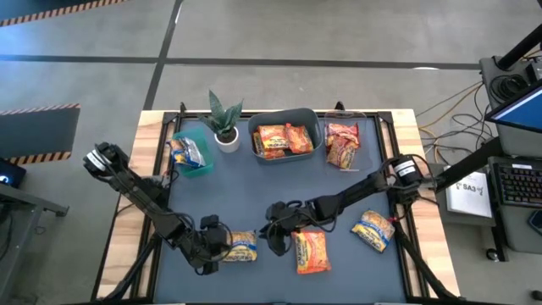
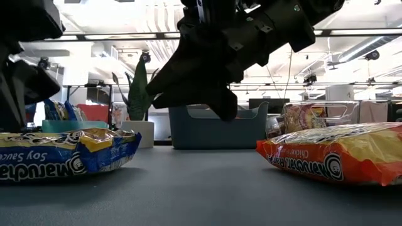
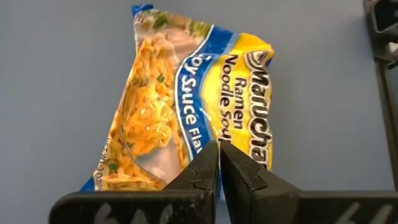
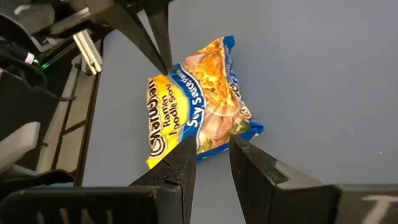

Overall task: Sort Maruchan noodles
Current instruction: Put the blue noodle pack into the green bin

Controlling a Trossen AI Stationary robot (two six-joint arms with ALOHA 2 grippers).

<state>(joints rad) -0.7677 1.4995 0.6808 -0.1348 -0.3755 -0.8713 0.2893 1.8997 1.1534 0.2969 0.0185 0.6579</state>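
The soy sauce packet (image 1: 243,246) lay low-centre in the high view, long axis across, between both grippers. The left gripper (image 1: 215,245) was held above its left edge, fingers closed. The right gripper (image 1: 277,243), slightly parted and empty, hovered just right.

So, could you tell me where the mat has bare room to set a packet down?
Bare mat runs across the middle, bordered by the grey bin and teal tray at the back and both grippers in front. The front edge is crowded: blue packet, orange packet, left gripper, right gripper.
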